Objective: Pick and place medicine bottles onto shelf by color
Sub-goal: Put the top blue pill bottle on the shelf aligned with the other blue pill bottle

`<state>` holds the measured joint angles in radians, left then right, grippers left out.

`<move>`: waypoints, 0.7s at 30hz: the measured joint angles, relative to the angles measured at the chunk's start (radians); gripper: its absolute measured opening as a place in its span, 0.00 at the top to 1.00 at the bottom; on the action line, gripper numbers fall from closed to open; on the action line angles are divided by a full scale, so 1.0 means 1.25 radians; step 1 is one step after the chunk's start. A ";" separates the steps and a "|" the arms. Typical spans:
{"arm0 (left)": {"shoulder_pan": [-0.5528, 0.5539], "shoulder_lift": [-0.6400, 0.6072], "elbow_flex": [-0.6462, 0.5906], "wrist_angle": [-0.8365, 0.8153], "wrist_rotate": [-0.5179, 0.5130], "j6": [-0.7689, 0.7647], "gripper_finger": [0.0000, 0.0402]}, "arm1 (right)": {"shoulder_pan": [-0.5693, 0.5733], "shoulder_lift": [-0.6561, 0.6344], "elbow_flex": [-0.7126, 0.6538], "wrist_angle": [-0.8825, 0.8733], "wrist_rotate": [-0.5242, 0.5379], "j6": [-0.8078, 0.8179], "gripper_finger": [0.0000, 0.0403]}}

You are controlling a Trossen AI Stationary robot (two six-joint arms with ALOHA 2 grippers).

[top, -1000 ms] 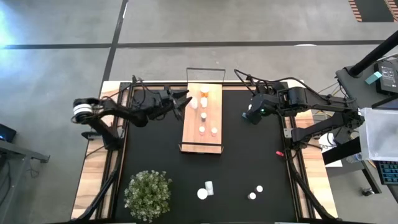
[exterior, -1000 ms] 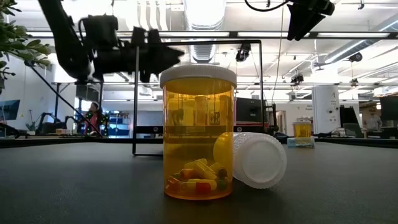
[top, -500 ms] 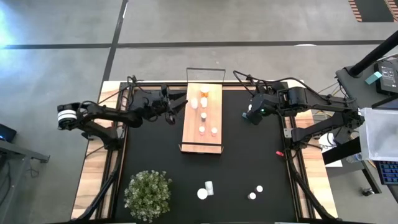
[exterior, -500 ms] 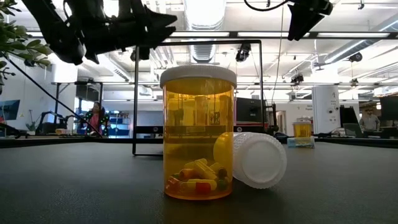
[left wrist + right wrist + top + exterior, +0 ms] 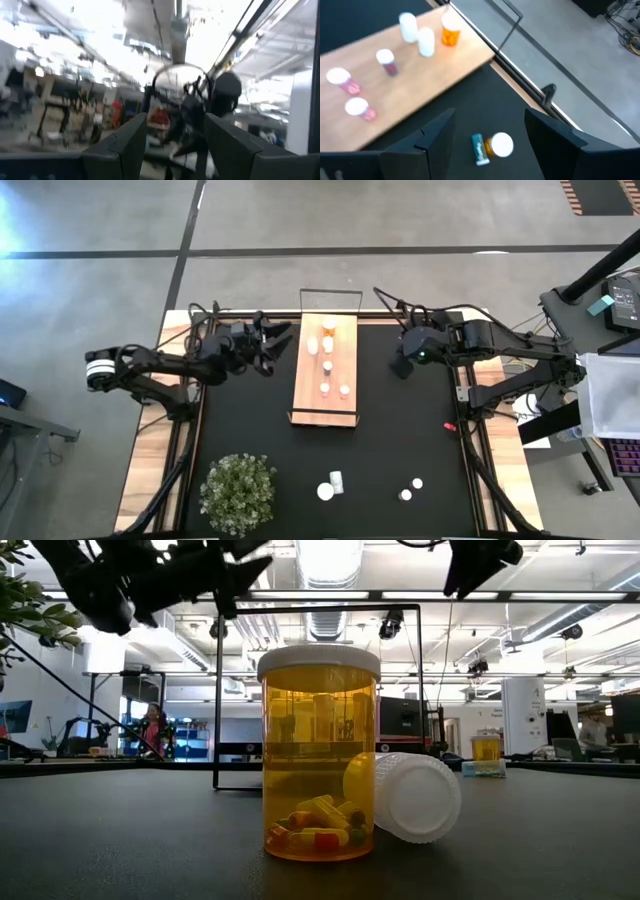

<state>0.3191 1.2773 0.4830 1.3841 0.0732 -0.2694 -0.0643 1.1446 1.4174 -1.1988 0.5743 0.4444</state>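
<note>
The light-wood shelf [image 5: 325,410] lies at the middle of the black mat, and several medicine bottles stand upright on it: an orange one [image 5: 329,330], white ones [image 5: 425,41] and red-pink ones [image 5: 360,109]. My left gripper [image 5: 282,336] hangs open in the air left of the shelf's far end, tipped upward, with nothing between its fingers [image 5: 135,145]. My right gripper [image 5: 398,370] hangs open above the mat to the right of the shelf. Below it an orange white-capped bottle [image 5: 497,144] stands on the mat beside a small teal thing [image 5: 477,148].
Near the front edge an amber bottle [image 5: 320,755] stands upright with a white-capped one [image 5: 405,795] lying against it. Two more small bottles [image 5: 411,489] stand to their right. A potted plant [image 5: 238,490] sits front left. The shelf's black wire frame [image 5: 330,292] rises at its far end.
My left gripper has drawn back from the shelf toward the table's left edge and risen, tipping its fingers upward, still open and empty. My right gripper has tipped a little without leaving its place. The bottles have not moved.
</note>
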 joint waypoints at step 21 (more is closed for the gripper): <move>0.000 -0.004 0.136 -0.011 -0.039 0.036 0.55 | 0.000 -0.012 -0.085 -0.062 -0.026 0.044 0.44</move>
<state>0.3191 1.2724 0.6534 1.3708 0.0242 -0.2242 -0.0639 1.1294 1.3114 -1.2768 0.5414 0.4998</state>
